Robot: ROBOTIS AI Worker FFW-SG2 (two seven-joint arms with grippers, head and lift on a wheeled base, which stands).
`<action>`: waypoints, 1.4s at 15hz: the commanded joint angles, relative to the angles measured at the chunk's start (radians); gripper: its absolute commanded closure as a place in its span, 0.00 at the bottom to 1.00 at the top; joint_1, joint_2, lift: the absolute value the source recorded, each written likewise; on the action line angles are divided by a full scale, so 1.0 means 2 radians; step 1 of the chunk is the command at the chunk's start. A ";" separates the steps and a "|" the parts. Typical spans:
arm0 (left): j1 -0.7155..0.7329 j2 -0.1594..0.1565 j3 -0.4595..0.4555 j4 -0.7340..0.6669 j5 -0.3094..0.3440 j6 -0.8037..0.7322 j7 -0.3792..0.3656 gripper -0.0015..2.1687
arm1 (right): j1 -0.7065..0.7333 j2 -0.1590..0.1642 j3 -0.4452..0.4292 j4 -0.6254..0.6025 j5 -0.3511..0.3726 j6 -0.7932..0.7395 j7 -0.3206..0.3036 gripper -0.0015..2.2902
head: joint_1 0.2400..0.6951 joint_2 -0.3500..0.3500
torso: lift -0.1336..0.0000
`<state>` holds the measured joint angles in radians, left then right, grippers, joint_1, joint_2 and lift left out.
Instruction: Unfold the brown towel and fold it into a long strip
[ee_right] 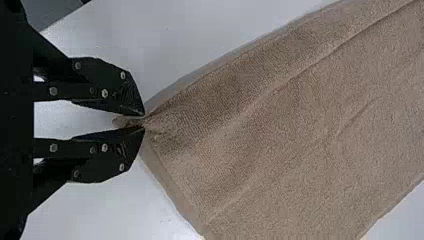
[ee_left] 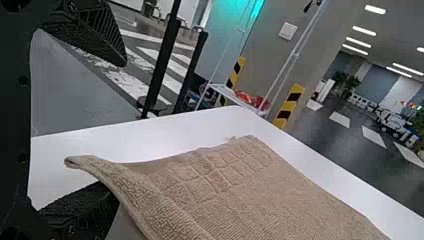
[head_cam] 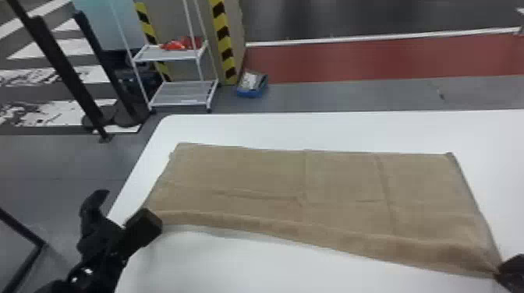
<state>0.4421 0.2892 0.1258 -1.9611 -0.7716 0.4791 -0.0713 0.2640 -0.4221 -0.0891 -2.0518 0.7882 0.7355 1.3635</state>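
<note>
The brown towel [head_cam: 273, 183] lies spread as a wide rectangle on the white table, its near edge slightly raised. At its near left corner my left gripper [head_cam: 120, 212] stands open. In the left wrist view, the corner of the towel [ee_left: 210, 195] reaches between the wide-apart fingers of the left gripper [ee_left: 97, 127], one finger partly hidden behind the cloth. My right gripper [head_cam: 501, 270] holds the near right corner. Seen from the right wrist, the towel [ee_right: 280, 130] bunches into creases where the right gripper [ee_right: 144, 121] is shut on it.
White table [head_cam: 331, 130] surface borders the towel at the back and front. Beyond the table's far left corner stand a white shelf cart [head_cam: 183, 93] and a blue box [head_cam: 252, 89] on the floor. Dark posts [head_cam: 62, 66] rise at the left.
</note>
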 commanded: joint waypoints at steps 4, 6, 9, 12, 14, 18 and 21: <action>0.009 0.006 0.003 -0.007 0.000 -0.008 0.006 0.07 | 0.011 0.000 -0.023 -0.015 -0.019 -0.011 0.002 0.65 | 1.00 0.73 | 0.08; 0.012 0.008 0.004 -0.007 -0.002 -0.022 -0.013 0.10 | 0.014 0.000 -0.028 -0.020 -0.021 -0.011 0.002 0.65 | 1.00 0.73 | 0.08; 0.013 0.008 0.010 -0.007 -0.007 -0.037 -0.050 0.21 | 0.016 0.002 -0.029 -0.022 -0.022 -0.011 0.002 0.65 | 1.00 0.70 | 0.08; 0.014 0.011 0.035 -0.016 -0.010 -0.042 -0.106 0.58 | 0.016 0.003 -0.058 -0.025 -0.048 -0.011 0.002 0.65 | 1.00 0.69 | 0.08; 0.009 0.018 0.047 -0.023 -0.009 -0.040 -0.129 0.91 | 0.008 0.004 -0.080 -0.025 -0.073 -0.009 0.002 0.65 | 1.00 0.68 | 0.08; -0.028 0.033 0.057 -0.030 -0.020 -0.056 -0.210 0.99 | -0.032 0.004 -0.112 -0.011 -0.114 -0.001 0.002 0.65 | 1.00 0.68 | 0.08; -0.069 0.039 0.053 -0.025 -0.043 -0.080 -0.303 0.99 | -0.059 0.004 -0.111 0.015 -0.113 0.003 0.002 0.65 | 1.00 0.62 | 0.08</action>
<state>0.3405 0.3618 0.2350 -2.0168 -0.8445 0.3440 -0.6464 0.1706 -0.4139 -0.3127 -2.0450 0.5612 0.7376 1.3637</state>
